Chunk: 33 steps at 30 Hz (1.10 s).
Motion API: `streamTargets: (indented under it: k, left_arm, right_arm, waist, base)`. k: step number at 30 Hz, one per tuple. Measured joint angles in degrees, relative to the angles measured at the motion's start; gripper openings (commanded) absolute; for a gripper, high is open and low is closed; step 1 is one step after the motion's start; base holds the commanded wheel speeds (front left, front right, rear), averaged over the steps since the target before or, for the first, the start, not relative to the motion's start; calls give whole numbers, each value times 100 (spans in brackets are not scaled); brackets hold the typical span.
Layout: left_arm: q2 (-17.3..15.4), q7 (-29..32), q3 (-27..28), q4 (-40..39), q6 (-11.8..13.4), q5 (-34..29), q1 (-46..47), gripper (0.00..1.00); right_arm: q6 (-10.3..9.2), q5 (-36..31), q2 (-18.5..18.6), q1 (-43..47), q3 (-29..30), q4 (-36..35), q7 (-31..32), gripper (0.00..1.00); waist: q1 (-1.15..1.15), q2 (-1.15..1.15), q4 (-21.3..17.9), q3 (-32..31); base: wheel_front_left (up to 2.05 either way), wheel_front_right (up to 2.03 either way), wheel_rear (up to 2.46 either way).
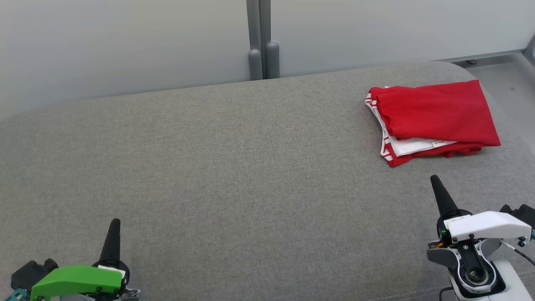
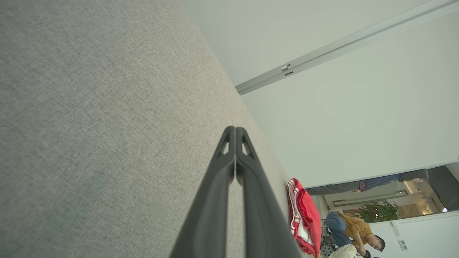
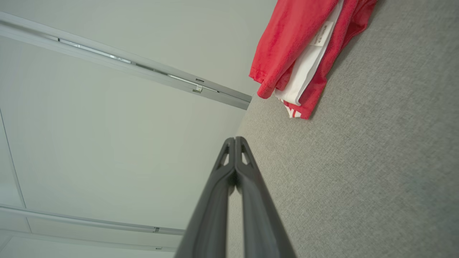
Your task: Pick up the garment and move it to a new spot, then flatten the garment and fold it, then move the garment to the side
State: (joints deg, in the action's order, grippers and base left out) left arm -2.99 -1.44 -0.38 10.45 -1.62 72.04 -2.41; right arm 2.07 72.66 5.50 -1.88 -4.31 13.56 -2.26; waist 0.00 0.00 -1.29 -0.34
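Ahead of the right fingers [image 1: 442, 197] lies the garment [image 1: 434, 115], long axis crosswise; left fingers [image 1: 111, 242] well apart; both pairs pressed together.

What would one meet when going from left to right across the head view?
Left gripper with green plastic cover → pair of grey upright posts → folded red and white fabric garment. Right gripper omitted: it overlaps the garment's span.
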Motion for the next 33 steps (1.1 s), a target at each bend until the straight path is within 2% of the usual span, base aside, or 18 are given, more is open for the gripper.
streamTargets:
  k: [28,33]
  left_arm:
    - [-51,490,164,388,-442,2048,417,0]
    - [-64,494,185,410,-467,2159,483,0]
  right_arm:
    - [402,2037,-44,-95,725,138,472,0]
    - [446,2230,-48,-115,784,162,515,0]
  waist:
    - [0,0,120,50]
    - [0,0,128,54]
  base:
    - [0,0,0]
    - [0,0,0]
